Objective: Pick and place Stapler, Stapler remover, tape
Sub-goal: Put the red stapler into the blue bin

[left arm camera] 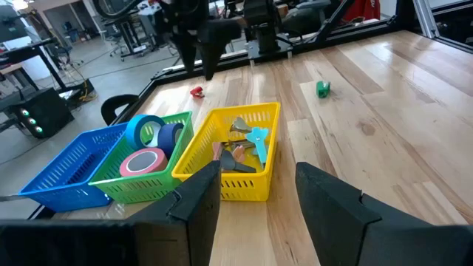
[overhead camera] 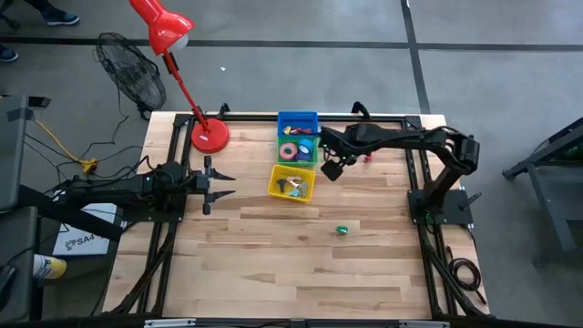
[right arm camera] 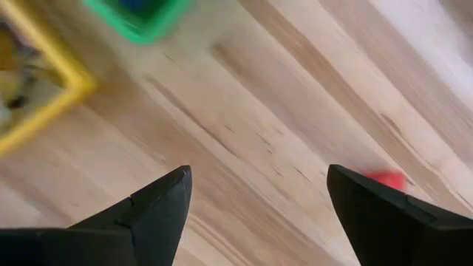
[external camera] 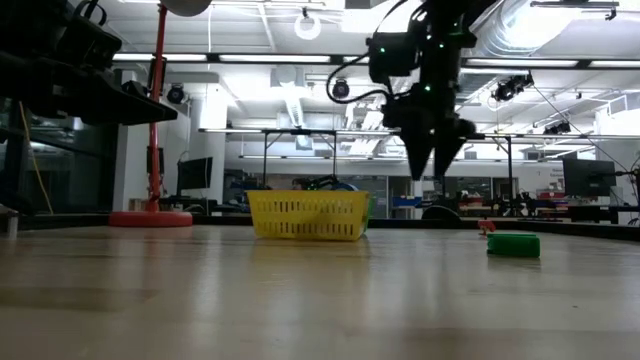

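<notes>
Tape rolls in blue [left arm camera: 143,128], dark blue [left arm camera: 171,136] and pink [left arm camera: 143,161] lie in the green basket [overhead camera: 298,149]. The yellow basket [left arm camera: 235,157] holds staple removers, one of them teal [left arm camera: 257,139]. My right gripper [overhead camera: 331,169] hangs open above the bare table, just right of the green and yellow baskets, fingers pointing down [external camera: 437,150]. A small red piece [right arm camera: 386,179] lies beyond one of its fingers. My left gripper [overhead camera: 219,185] waits open left of the yellow basket, level with it. I cannot make out a stapler.
A blue basket [overhead camera: 298,122] stands at the far edge behind the green one. A red desk lamp has its base [overhead camera: 209,136] at the far left. A small green piece [overhead camera: 342,230] lies on the table's middle. The near half of the table [overhead camera: 301,273] is bare wood.
</notes>
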